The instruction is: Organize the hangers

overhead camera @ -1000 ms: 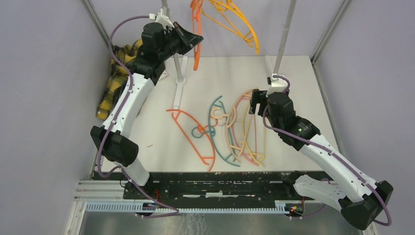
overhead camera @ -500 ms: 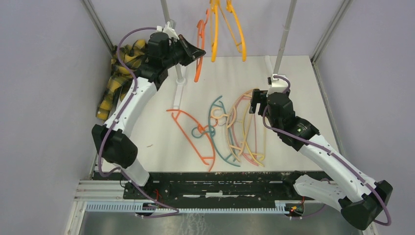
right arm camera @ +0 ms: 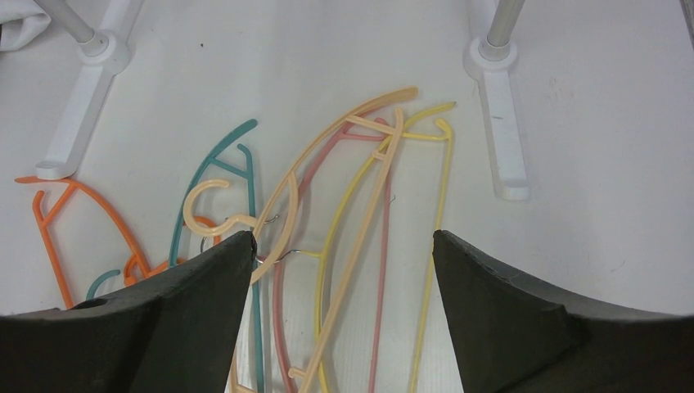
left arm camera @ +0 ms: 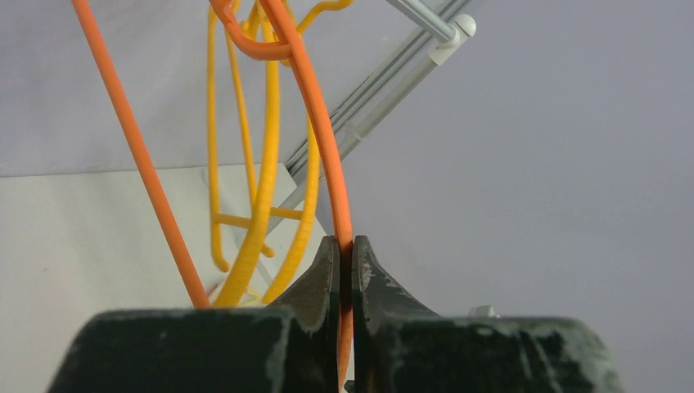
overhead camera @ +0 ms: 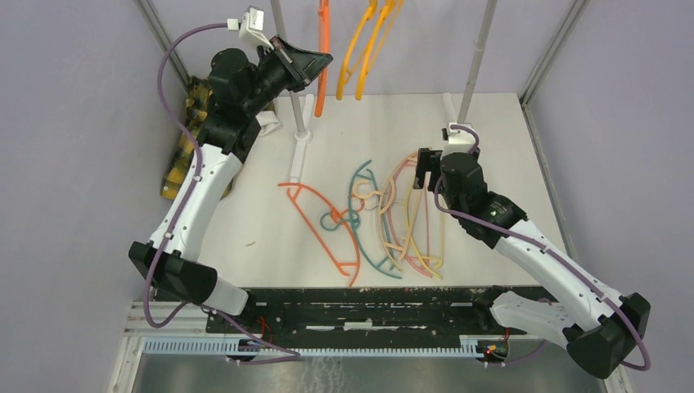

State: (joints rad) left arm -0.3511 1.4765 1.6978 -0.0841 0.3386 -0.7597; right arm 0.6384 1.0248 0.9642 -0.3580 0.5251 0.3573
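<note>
- Two arms are in play. The left gripper (overhead camera: 315,61) is up high at the back, clamped tight on the thin bar of a raised orange hanger (overhead camera: 322,45).
- On the left wrist view, that bar (left arm camera: 326,147) runs straight down between the closed fingers (left arm camera: 322,278). I can't tell whether its hook sits on anything.
- Just beside it, the yellow-orange hangers (overhead camera: 368,45) dangle between the two grey poles (overhead camera: 479,57).
- The right gripper (overhead camera: 423,170) hovers low over the pile on the table (overhead camera: 499,139), jaws spread wide and holding nothing.
- Under those open jaws (right arm camera: 342,239), a peach hanger (right arm camera: 360,213), a pale yellow hanger (right arm camera: 443,205) and a pink hanger (right arm camera: 381,270) lie flat and overlapping.
- The teal hanger (right arm camera: 245,160) lies to their left, and the flat orange hanger (right arm camera: 49,237) lies further left, by a pole's white foot.
- A plaid shirt (overhead camera: 184,155) is bunched at the table's left edge, against the wall.
</note>
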